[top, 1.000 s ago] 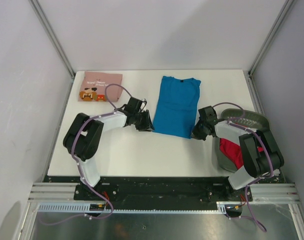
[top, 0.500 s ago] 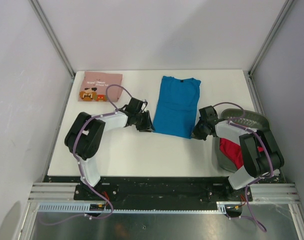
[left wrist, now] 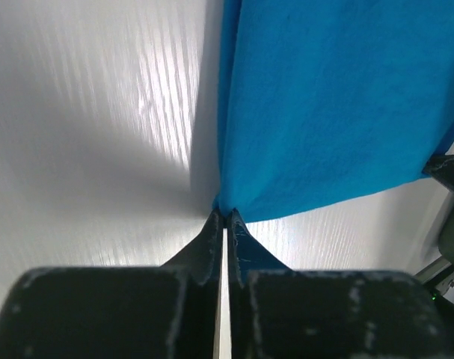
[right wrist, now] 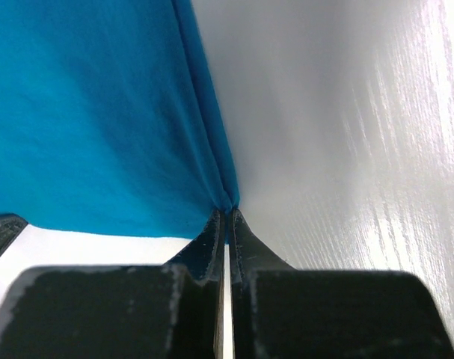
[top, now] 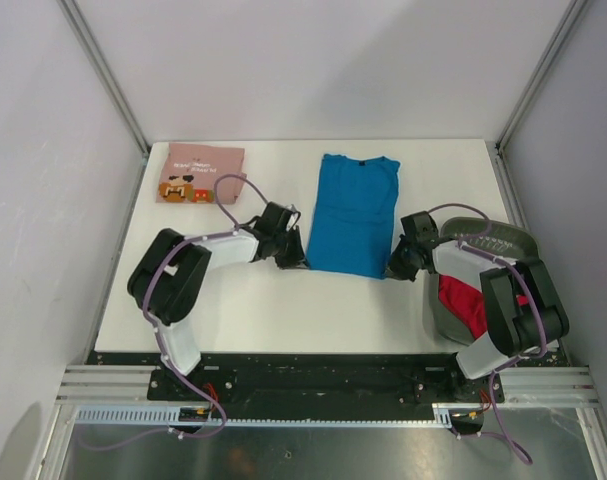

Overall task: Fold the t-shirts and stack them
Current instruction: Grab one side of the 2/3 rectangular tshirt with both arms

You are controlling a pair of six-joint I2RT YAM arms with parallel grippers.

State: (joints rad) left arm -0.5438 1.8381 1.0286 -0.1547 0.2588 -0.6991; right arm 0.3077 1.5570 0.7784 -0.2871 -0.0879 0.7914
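pinching the two near corners of the blue t-shirt (top: 353,213), the left jaws and the right jaws are both closed tight on the cloth, one at each end of the hem; the top view gives the layout but hides the grips under the wrists; each wrist view shows its own grip close up, the two dark tips pressed together with a hem corner caught between them and a crease running away from the pinch along the side edge; only the top view takes in the whole garment: it lies flat on the white tabletop (top: 243,310), in the middle and toward the far side, a long narrow shape; its long axis runs from near to far, collar at the far end, hem toward the arms, the near end leaning a little to the left; that view alone also shows the pink t-shirt (top: 199,173), folded at the far left corner with its print up, well apart from the blue one, and the red t-shirt (top: 463,303) bunched in the dark grey basket (top: 503,235) at the right edge
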